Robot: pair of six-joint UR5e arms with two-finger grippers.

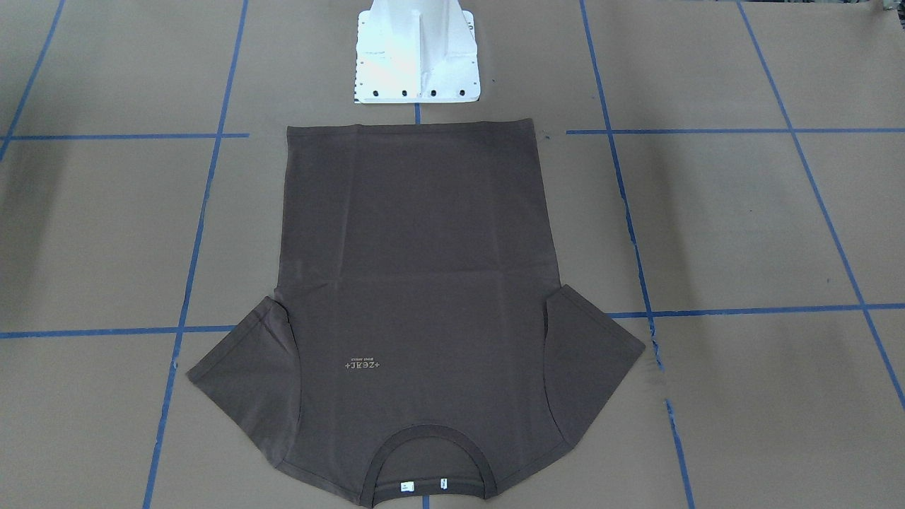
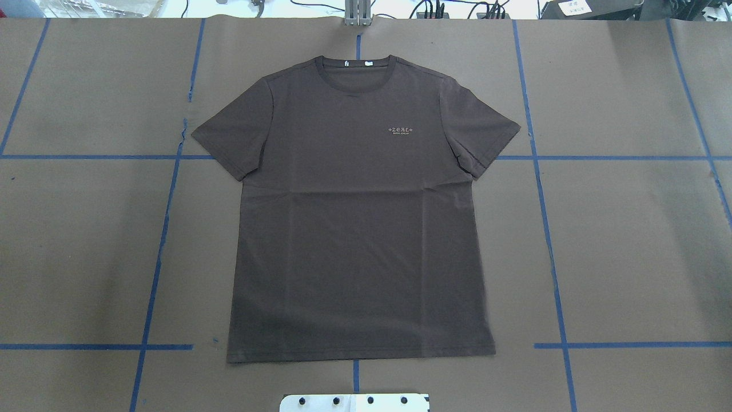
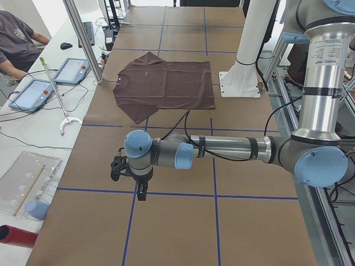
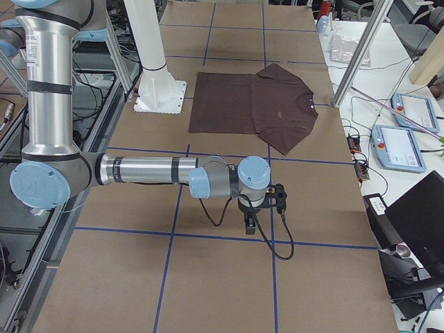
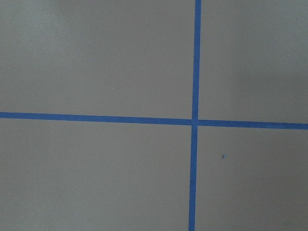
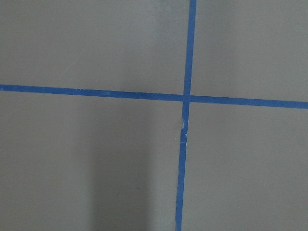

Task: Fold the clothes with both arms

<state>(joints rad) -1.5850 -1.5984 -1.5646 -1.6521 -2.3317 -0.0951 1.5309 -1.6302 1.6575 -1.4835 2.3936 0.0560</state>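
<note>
**Operator:** Where is the shirt, and what are the grippers doing?

**Observer:** Your T-shirt [image 2: 354, 229] lies flat and face up on the table [image 2: 629, 240], just in front of the white pedestal [image 1: 417, 56]. Its hem [image 2: 360, 357] is nearest the robot and its collar [image 2: 355, 74] is at the far side, with both sleeves spread out. Nothing is folded yet. The left gripper [image 3: 142, 194] and the right gripper [image 4: 250, 225] hang over bare brown paper [image 3: 177, 233] at opposite ends of the table, well apart from the shirt. You see them only from the side cameras, so I cannot tell whether they are spread or pressed together. Each wrist camera shows just a cross of blue tape [image 5: 195, 121].

**Operator:** What could spoil it from here?

**Observer:** Mostly the grasp, I'd judge. The cloth looks thin and lies tight on the paper, so a gripper coming down may pinch only the top layer, or snag the paper along with it. If the two sides lift unevenly, your fold will skew. Watch the sleeve [image 2: 486, 137] on the robot's right too. It shows creases near the armpit and could bunch up under a fold.
</note>
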